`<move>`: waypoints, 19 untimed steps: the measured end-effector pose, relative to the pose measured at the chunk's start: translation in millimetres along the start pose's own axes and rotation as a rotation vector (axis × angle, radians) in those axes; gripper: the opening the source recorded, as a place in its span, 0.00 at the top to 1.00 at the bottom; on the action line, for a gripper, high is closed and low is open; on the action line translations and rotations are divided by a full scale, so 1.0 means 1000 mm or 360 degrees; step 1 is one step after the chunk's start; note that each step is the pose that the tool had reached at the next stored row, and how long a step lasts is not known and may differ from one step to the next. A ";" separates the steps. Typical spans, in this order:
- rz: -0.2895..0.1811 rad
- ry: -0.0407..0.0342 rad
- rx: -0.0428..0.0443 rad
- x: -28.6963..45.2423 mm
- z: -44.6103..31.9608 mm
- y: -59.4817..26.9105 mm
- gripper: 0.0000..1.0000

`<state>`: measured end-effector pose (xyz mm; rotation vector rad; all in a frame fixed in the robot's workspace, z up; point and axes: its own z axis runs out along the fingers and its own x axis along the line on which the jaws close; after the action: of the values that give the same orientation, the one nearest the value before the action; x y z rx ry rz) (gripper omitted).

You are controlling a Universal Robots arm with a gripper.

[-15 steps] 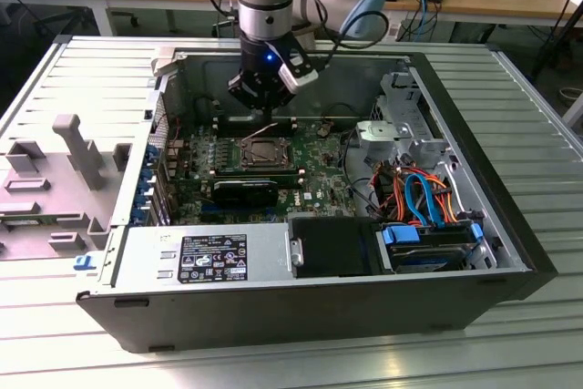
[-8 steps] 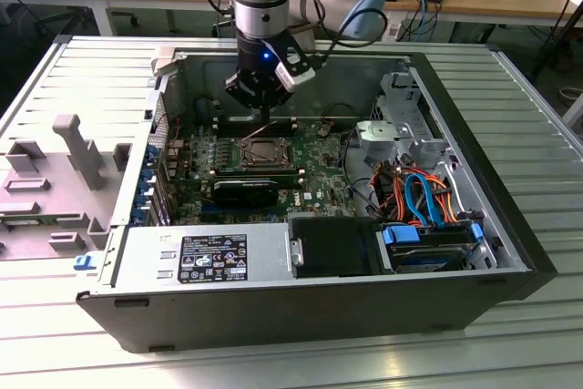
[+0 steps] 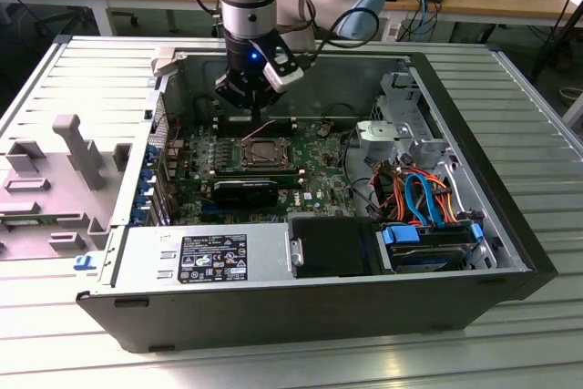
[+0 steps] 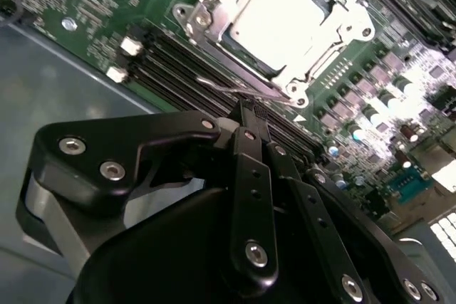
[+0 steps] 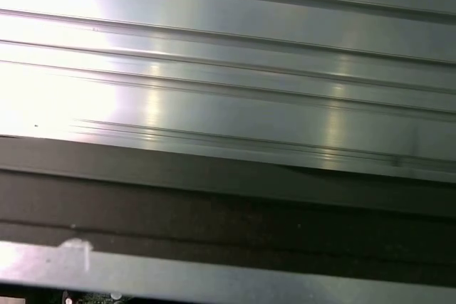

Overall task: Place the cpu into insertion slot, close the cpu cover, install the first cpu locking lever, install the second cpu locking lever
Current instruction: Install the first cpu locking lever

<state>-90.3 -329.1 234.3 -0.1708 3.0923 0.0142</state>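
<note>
"One thing first: where is the cpu (image 4: 278, 16)?" asks the first.

"In the slot (image 3: 244, 154), lying flat, with the cover (image 4: 196, 16) down around it," says the second. "The gripper (image 4: 246, 115) hangs just off the slot's edge, on the memory-slot (image 4: 171, 69) side. Its fingers are pressed together and nothing shows between them."

"So which step is in hand?"

"By the look of it, a locking lever (image 4: 221, 87). A thin wire arm runs along the slot's edge, and the tips are nearest to that."

"How would it be done well?"

"Probably by bearing on the wire with the closed tips, following its swing, and keeping clear of the memory slots beside the slot. A thin springy rod can slip off a smooth finger, so a slow, square push looks wise."

"And the materials?"

"The cpu is a flat square with a dull silver top. The cover is a stamped metal frame with a square window and screws at its corners. Around the slot, the board (image 4: 92, 12) is green and crowded with small parts. The fingers are matt black bars held by bright bolts."
</note>
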 end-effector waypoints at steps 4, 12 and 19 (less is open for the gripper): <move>0.0023 -0.0002 0.0001 0.0069 0.0007 0.0008 0.89; 0.0173 -0.0003 0.0012 0.0073 0.0048 0.0000 0.89; 0.0173 -0.0002 0.0021 0.0078 0.0100 -0.0049 0.89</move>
<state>-97.0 -334.7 223.9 -0.0023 3.0955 -0.0022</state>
